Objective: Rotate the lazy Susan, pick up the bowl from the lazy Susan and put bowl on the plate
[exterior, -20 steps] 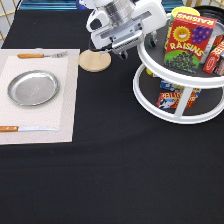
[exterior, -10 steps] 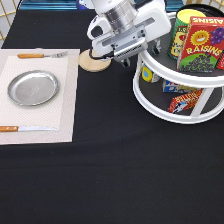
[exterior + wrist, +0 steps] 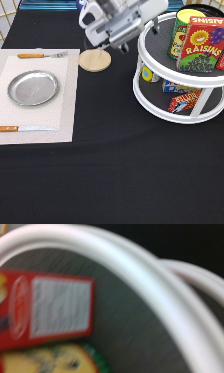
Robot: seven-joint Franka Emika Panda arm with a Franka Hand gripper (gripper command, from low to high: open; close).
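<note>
I see my gripper at the exterior view's top, just beside the upper rim of the lazy Susan on its left side; it is wide open. The wrist view shows the white rim and a red box on the grey shelf. I cannot make out the bowl. A wooden coaster lies just below the gripper. The plate sits bare on the placemat, at far left.

Even bright light – wrist view v. blurred.
</note>
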